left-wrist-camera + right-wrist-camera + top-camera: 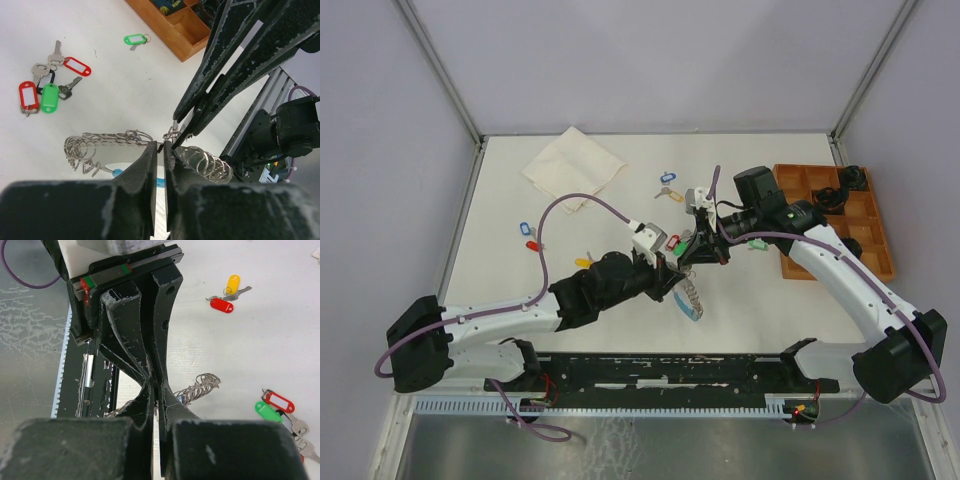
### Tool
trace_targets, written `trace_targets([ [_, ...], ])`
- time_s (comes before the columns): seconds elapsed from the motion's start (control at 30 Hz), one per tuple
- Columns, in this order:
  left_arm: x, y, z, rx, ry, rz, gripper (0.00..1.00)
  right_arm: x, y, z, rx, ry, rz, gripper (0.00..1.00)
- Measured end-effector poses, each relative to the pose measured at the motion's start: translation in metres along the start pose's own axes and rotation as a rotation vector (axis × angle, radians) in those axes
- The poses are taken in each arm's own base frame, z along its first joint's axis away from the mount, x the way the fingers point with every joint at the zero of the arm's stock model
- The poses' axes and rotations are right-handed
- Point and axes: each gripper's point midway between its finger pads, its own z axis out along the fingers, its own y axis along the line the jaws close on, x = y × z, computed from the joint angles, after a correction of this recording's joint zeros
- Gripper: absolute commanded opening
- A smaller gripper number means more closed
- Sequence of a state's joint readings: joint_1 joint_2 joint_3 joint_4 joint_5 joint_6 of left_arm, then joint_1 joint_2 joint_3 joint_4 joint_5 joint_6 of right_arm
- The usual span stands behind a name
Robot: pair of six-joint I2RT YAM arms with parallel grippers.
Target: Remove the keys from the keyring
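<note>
From left: left claw [161, 150], nearly pressed together, pinches the large silvery chain keyring [82, 150] (part of it a light-blue band) above the white surface [115, 80]; right claw [174, 145], pressed together, meets the same chain. Hazard: opposed pulls could slip thin links free, dropping it.

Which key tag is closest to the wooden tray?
The green tag lying alone right beside the wooden tray. The other green one sits farther away, bunched with red tags and keys.

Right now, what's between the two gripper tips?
Left wrist view: just a bit of the keyring; left gripper and right gripper both pinch it, tips nearly touching.
</note>
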State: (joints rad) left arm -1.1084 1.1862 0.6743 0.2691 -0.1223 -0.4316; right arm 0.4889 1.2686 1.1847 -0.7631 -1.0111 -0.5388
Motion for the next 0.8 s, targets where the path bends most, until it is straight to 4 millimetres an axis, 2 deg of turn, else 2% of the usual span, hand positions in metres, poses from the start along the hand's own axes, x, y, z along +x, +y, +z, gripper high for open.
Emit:
trace_targets([
  [0.17,0.001,0.001,0.001,0.000,0.003,0.031,0.03,0.000,-0.001,0.000,0.003,0.001,-0.001,0.01],
  [0.8,0.002,0.004,-0.010,0.093,-0.100,0.304,0.03,0.000,-0.001,-0.002,0.002,-0.005,0.004,0.01],
])
